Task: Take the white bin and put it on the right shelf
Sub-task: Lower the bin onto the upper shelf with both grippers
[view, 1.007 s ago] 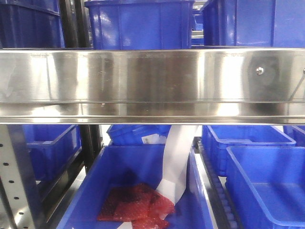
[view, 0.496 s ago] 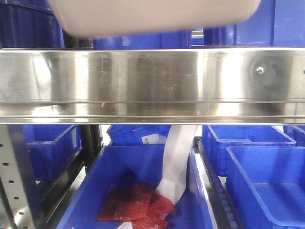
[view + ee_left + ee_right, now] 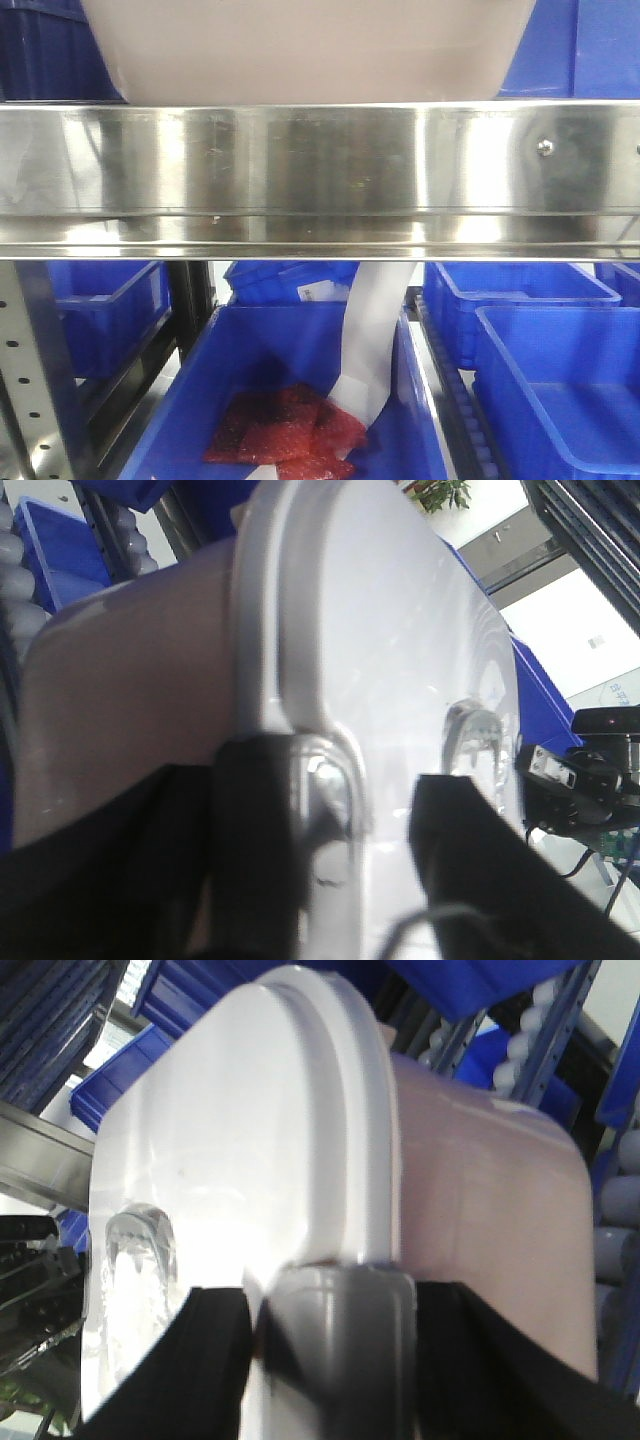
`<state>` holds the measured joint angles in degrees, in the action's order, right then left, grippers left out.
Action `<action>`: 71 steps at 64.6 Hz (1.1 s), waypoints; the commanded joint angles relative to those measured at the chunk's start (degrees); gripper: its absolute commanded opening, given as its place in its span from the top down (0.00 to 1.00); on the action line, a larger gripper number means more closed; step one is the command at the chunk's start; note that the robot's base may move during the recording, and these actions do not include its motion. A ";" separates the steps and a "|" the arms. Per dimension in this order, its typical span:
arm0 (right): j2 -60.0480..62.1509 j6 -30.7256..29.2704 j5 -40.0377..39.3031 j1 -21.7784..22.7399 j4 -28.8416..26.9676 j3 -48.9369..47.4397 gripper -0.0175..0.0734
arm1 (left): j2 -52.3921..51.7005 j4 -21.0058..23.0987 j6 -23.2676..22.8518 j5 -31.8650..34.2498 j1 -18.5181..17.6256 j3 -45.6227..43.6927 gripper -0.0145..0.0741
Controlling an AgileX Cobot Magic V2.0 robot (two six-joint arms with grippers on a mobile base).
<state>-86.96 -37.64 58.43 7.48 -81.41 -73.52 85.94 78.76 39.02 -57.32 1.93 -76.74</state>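
Pinching the lid rim of the off-white plastic bin (image 3: 120, 700), left gripper (image 3: 350, 780) and right gripper (image 3: 340, 1305) hold it (base in view) at the top edge of the stainless-steel shelf rail (image 3: 320, 180).

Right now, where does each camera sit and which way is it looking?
Exterior front-facing: faces the right shelf head-on, white bin above its steel rail, blue bins below; no robot parts show.
Left wrist: on the left arm, looking along the left gripper, clamped on the bin's lid rim.
Right wrist: on the right arm; right gripper clamps the opposite end.
Shared: all three see the bin; both wrists its lid.
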 commanded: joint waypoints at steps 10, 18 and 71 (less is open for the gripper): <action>1.16 0.15 4.65 -0.94 -3.66 -2.06 0.13 | -2.27 3.68 0.03 -1.87 -1.24 -2.15 0.29; 1.16 0.15 2.29 -0.65 -3.03 -2.06 0.13 | -2.27 3.28 0.03 0.86 -1.24 -2.15 0.29; 1.16 0.15 -7.38 1.99 -3.03 -2.06 0.13 | -2.27 0.09 -0.08 12.45 -1.24 -2.04 0.29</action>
<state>-88.03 -37.38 51.11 8.25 -80.18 -73.52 85.94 75.70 38.91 -46.16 1.05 -76.74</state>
